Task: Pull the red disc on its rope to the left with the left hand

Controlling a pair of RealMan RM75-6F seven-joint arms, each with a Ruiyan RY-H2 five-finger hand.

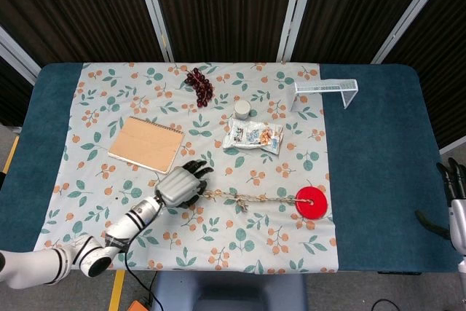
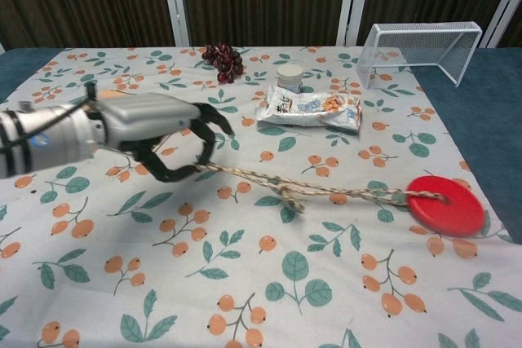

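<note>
The red disc [image 1: 313, 201] [image 2: 444, 205] lies flat on the leaf-patterned cloth, right of centre. A knotted braided rope [image 1: 244, 199] [image 2: 294, 187] runs from it leftward to my left hand [image 1: 180, 186] [image 2: 159, 132]. That hand pinches the rope's left end between thumb and fingers, just above the cloth. My right hand [image 1: 456, 198] shows only at the far right edge of the head view, off the table, fingers pointing up; how they stand is unclear.
A tan notebook [image 1: 146, 143] [image 2: 121, 116] lies behind the left hand. A snack bag [image 1: 253, 136] [image 2: 310, 108], small white jar [image 1: 242, 110], grapes [image 1: 199, 85] and a white wire goal [image 1: 325, 93] [image 2: 418, 48] stand toward the back.
</note>
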